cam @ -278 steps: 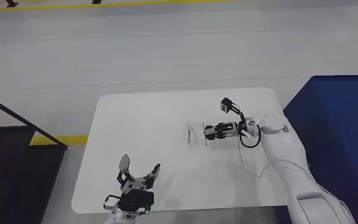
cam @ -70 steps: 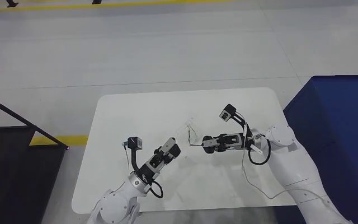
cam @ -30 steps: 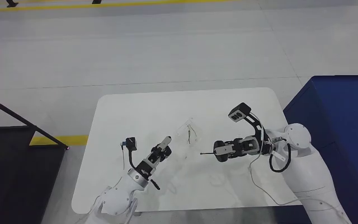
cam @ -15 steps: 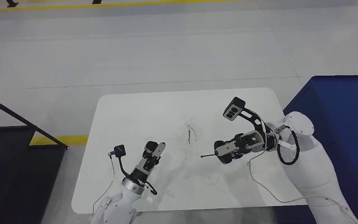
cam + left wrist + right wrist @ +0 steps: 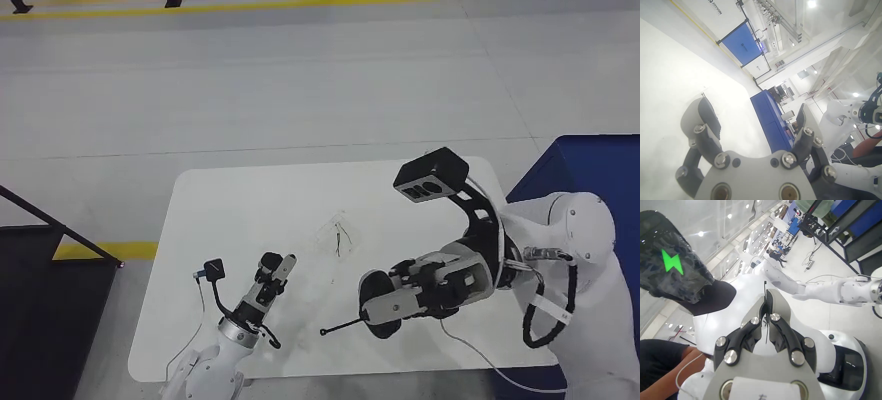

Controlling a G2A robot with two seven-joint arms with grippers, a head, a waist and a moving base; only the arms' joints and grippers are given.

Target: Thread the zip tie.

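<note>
The right gripper (image 5: 766,298) pinches the black zip tie (image 5: 765,286) tight. One end, head or tail I can't tell, pokes free above the table (image 5: 230,210), ready for feeding through. The left gripper (image 5: 752,106) hangs low nearby, spread wide, likely to receive it.

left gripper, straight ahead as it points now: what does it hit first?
Probably nothing close: the left gripper, open, points across the table, passing beside the loose zip ties. Height is unclear; if tilted down, the table comes first.
</note>
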